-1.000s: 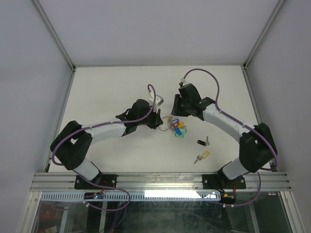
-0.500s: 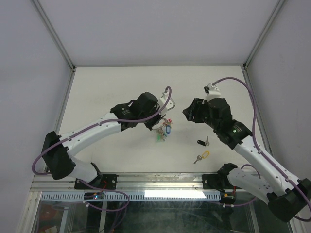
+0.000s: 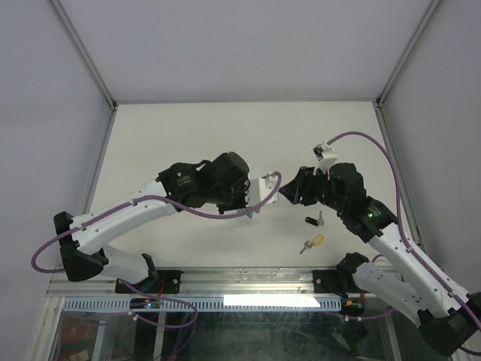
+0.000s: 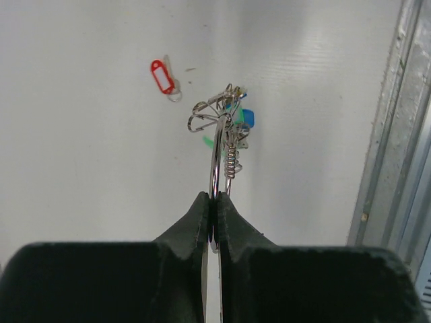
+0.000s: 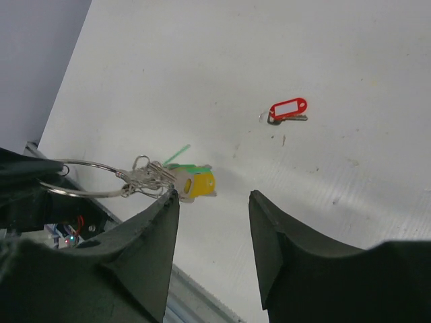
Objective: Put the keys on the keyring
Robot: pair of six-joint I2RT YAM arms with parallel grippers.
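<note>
Sensibly, we clamped the keyring (image 4: 213,165) in our left hand (image 4: 213,202); our spread-apart right hand (image 5: 214,198) needed squaring up to the bunch of keys on it.

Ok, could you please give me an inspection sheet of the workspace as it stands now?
Surface: white table, flat, a few small specks.
Job's things: keyring held off the table, a bunch of keys hanging from it; black key, yellow key and red-tagged key lie loose on the table.
Clutter: nothing seen.
Grippers: left gripper shut on the keyring; right gripper open, close to the bunch, holding nothing.
Cables: a purple cable loops along each arm.
Surroundings: pale walls on three sides; metal rail at the near edge.
</note>
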